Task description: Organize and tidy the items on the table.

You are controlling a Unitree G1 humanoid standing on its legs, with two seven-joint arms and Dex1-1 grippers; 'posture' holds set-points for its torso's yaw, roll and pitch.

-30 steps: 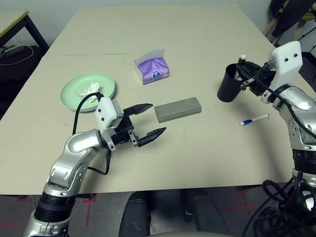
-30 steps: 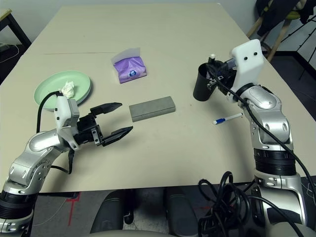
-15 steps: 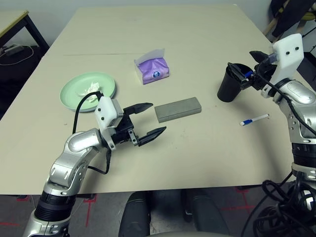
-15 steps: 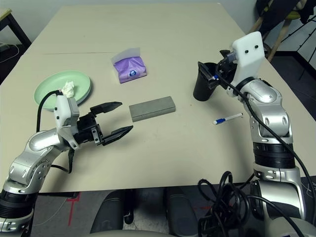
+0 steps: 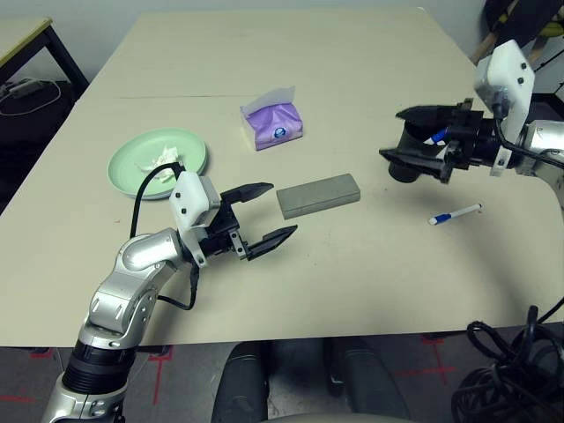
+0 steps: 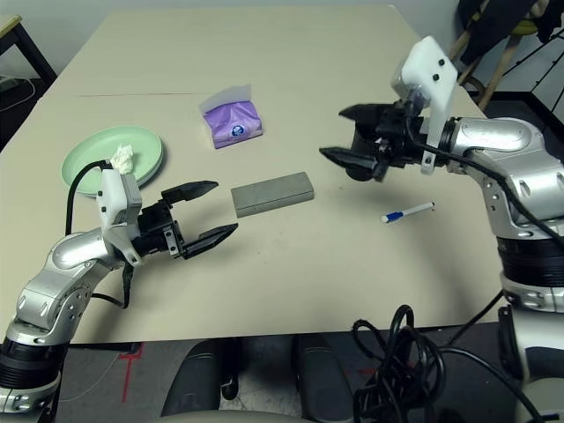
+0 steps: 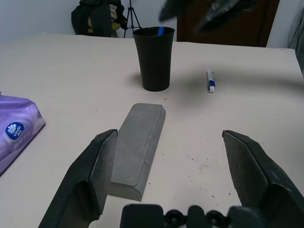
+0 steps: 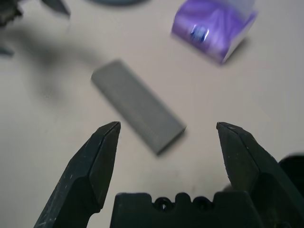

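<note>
Right gripper (image 6: 348, 137) hangs wide open and empty above the table (image 5: 352, 62), its black fingers pointing across towards the grey glasses case (image 5: 317, 195), with the black cup (image 7: 153, 58) just behind and under them. A blue pen tip (image 7: 159, 31) peeks over the cup's rim, so one pen looks stowed, and a second pen (image 5: 455, 213), white with a blue cap, lies loose on the tabletop near the cup, between it and the table's near edge. My read: that loose pen is the next job. To do it well, the gripper should drop nearly straight down over the pen's middle, jaws set across the barrel, because a thin, smooth, round plastic stick will roll away if nudged from one side. Close gently, lift clear, then tip it nose-down into the cup without knocking that tall, narrow, light-looking tumbler.

Left gripper (image 5: 264, 214) sits low with its fingers spread, empty, just short of the case's near end; the left wrist view shows the case lying between its fingers (image 7: 97, 176) but further out. The case is a flat oblong with a matte, felt-like skin and a stitched seam, so it should grip well across its width. Further back, the purple tissue pack (image 5: 273, 122) is soft, glossy film, and the mint-green plate (image 5: 157, 164) is smooth and shallow, with a crumpled white tissue wad (image 5: 162, 159) resting in it
</note>
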